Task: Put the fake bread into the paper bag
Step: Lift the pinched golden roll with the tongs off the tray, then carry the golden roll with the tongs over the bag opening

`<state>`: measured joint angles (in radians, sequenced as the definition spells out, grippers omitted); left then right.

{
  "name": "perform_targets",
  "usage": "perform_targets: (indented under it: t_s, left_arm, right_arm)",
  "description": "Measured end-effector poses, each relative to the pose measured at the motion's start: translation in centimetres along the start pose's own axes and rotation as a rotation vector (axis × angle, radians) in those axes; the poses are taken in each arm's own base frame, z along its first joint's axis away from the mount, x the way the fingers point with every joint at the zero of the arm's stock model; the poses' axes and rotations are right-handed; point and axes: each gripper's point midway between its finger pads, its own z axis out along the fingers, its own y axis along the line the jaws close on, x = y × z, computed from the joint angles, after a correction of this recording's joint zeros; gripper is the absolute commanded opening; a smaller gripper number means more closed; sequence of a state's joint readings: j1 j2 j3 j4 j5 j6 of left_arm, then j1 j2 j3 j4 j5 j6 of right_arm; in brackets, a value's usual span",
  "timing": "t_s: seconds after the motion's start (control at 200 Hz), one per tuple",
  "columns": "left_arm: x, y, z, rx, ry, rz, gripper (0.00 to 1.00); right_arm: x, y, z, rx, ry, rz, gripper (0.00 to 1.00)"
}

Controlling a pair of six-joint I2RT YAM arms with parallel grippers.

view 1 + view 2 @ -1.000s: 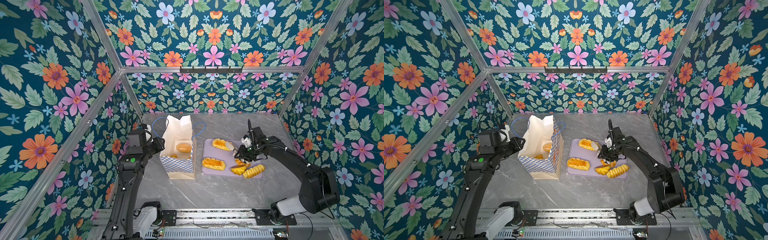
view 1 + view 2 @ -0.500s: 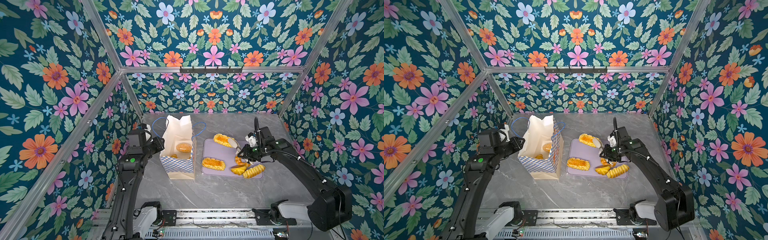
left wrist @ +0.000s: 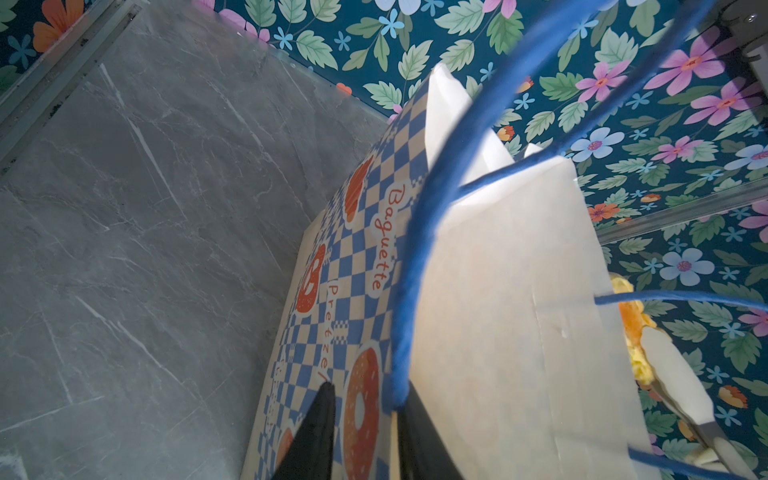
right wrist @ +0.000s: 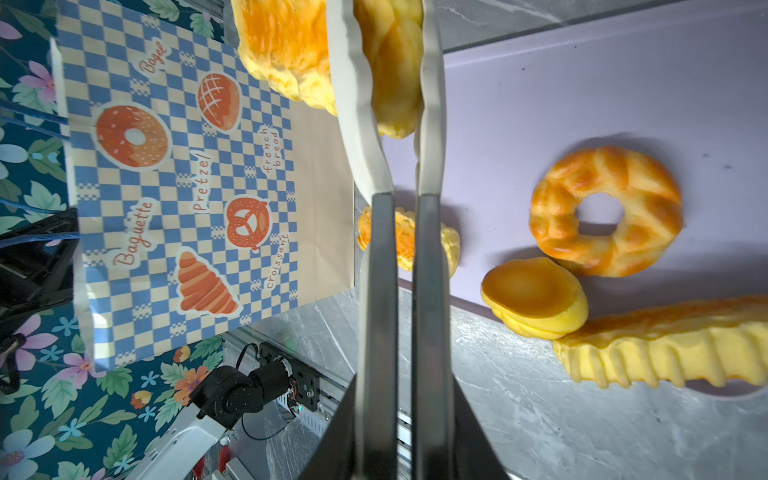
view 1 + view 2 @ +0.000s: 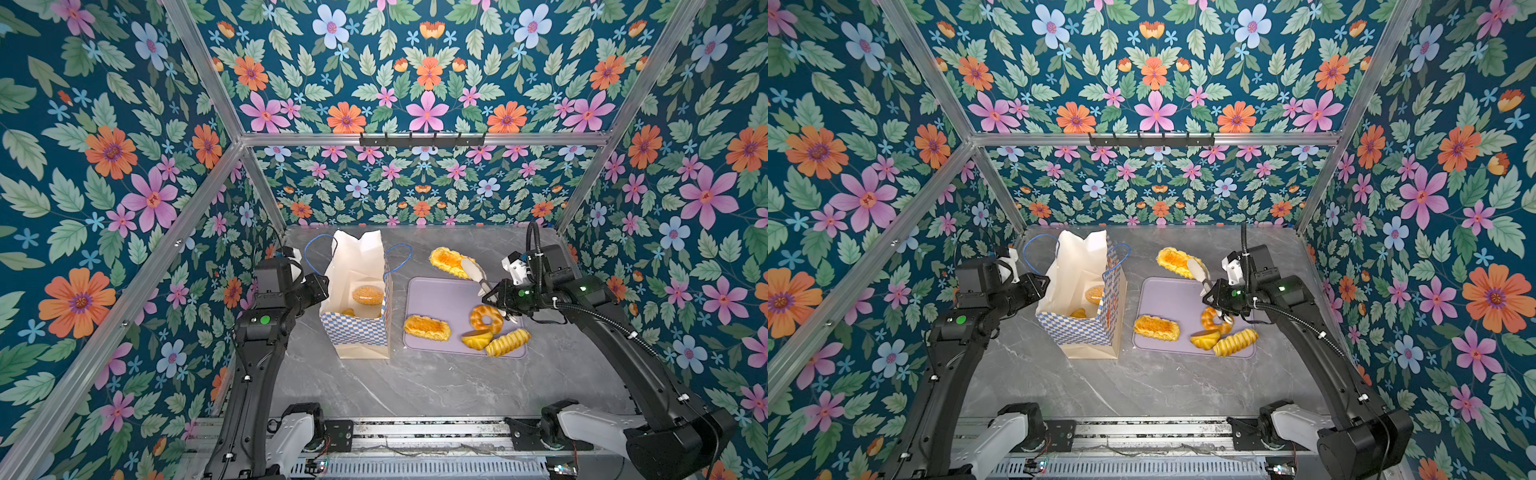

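Grey marble tabletop (image 5: 415,386), paper bag (image 5: 357,332) upright, lilac tray (image 5: 440,295), floral-papered walls (image 5: 428,83), aluminium frame (image 5: 291,139)

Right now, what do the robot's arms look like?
The left arm and right arm are black and jointed, with white bases and a green light each. A black ribbed cable with white clips runs along the right one. The fingers are black wedges.

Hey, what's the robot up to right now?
Left gripper clamped on paper bag rim. Right gripper squeezing tongs, tart pinched, off the tray. Nothing blocking bag.
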<state>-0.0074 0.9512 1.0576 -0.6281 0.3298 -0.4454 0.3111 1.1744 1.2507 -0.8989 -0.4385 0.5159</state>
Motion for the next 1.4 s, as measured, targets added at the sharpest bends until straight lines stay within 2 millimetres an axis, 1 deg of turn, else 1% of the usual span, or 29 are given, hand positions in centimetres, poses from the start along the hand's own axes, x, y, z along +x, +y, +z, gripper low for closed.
perform_targets:
  t_s: [0.365, 0.81, 0.94, 1.135, 1.405]
  left_arm:
    - [0.0, 0.0, -0.1, 0.001, -0.002, 0.001, 0.28]
    - [0.0, 0.0, -0.1, 0.002, -0.003, 0.001, 0.26]
    - [-0.1, -0.1, -0.2, 0.004, -0.006, 0.002, 0.26]
    - [-0.3, -0.2, -0.3, 0.006, -0.011, 0.003, 0.28]
    - [-0.1, -0.1, -0.2, 0.004, -0.006, 0.002, 0.25]
  right_arm:
    - [-1.4, 2.5, -2.9, -0.042, -0.06, -0.03, 0.27]
    - [-2.7, 6.9, -5.4, -0.167, -0.087, -0.057, 0.27]
    - [-2.8, 9.0, -5.8, -0.2, -0.083, -0.097, 0.27]
    - [-2.5, 13.4, -6.2, -0.25, -0.075, -0.2, 0.27]
    - [-1.6, 18.6, -4.7, -0.248, -0.052, -0.358, 0.27]
